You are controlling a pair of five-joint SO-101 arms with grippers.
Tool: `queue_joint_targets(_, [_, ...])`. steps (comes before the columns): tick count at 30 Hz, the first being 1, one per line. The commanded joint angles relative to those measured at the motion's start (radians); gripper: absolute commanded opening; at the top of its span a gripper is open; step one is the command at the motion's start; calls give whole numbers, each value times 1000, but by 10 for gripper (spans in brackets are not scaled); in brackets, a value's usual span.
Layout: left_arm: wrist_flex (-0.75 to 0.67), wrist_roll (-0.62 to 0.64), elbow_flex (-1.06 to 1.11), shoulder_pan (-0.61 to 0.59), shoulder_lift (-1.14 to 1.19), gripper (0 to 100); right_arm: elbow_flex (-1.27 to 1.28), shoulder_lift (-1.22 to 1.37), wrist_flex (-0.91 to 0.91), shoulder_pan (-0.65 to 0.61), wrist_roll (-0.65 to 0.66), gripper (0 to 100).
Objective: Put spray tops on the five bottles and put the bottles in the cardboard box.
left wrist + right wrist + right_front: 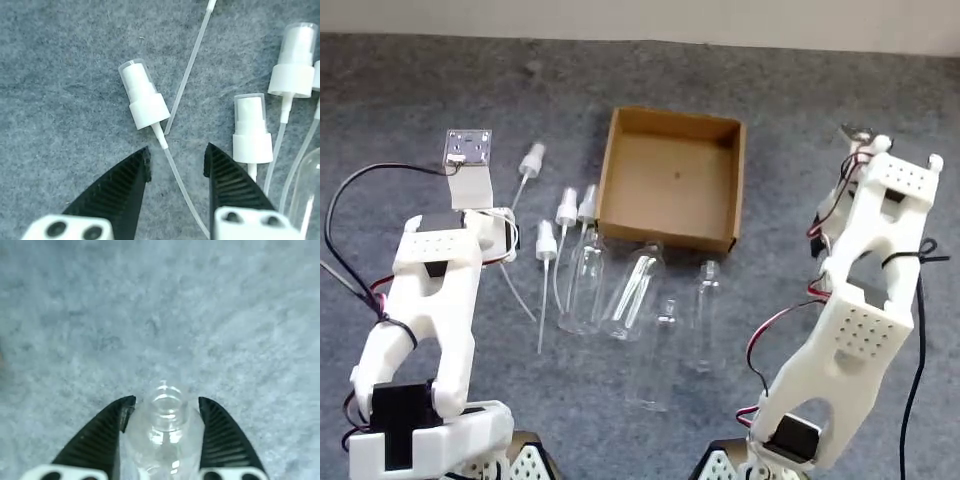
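The left claw [175,155] hangs low over the grey table [440,90] with its black fingers spread. Between them runs only the thin tube of a spray top [145,102]. That top lies on its side just past the fingertips, cap pointing away from the claw. A second top [252,135] lies just beside one finger and a third top [295,60] lies beyond it. Both are on their sides too, tubes trailing back toward the claw.

The right claw [166,401] pinches a clear bottle [167,415] at the shoulders, and the open neck pokes out past the fingertips, off the table. In the high view the right arm [860,300] stands raised at the right side, apart from the box [670,170].

Four bottles [635,285] lie on the table between the two arms, uncapped, necks toward the box. The two nearest the left arm lie close together; the other two sit a little apart. The box stands open side up at the middle of the table, just beyond the bottles. In that view the loose tops lie to the side of the box — between it and the left arm [430,300].
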Motion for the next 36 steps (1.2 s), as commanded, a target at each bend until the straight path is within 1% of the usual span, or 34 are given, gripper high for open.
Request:
queue_joint_targets(1, [-17,0,-5,-5,-4,140,-148,-24,7,41,2,70])
queue_joint_targets(4, [-17,0,-5,-5,-4,140,-223,-18,1,93,6,70])
queue_joint_targets(8, [-17,0,-5,-5,-4,140,-229,53,-18,142,6,79])
queue_joint_targets(12, [-17,0,-5,-5,-4,140,-239,165,-18,142,6,173])
queue_joint_targets(14, [-17,0,-5,-5,-4,140,-239,211,-13,139,6,205])
queue_joint_targets(20, [-17,0,-5,-5,-4,140,-257,229,-7,136,5,208])
queue_joint_targets(23, [-17,0,-5,-5,-4,140,-302,217,64,136,8,210])
queue_joint_targets(26, [-17,0,-5,-5,-4,140,-346,213,151,136,43,211])
queue_joint_targets(36, [-17,0,-5,-5,-4,140,-357,222,143,142,43,211])
